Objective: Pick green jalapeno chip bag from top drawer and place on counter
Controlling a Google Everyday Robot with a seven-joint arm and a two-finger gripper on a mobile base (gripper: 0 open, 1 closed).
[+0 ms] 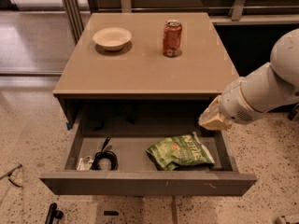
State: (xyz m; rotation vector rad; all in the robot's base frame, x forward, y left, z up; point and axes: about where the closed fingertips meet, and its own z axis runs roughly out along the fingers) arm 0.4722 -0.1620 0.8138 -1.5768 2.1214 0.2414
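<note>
The green jalapeno chip bag [180, 150] lies flat in the right half of the open top drawer [149, 183], crinkled, with white lettering. The counter [145, 69] is the tan top of the cabinet above it. My gripper [212, 119], cream-coloured at the end of the white arm [261, 94], comes in from the right. It hangs over the drawer's right rear corner, above and to the right of the bag, not touching it.
An orange-red soda can [172, 38] and a cream bowl [112, 38] stand on the counter's back part. A coiled black cable [105, 158] and a small white item [84, 163] lie in the drawer's left half. Speckled floor surrounds the cabinet.
</note>
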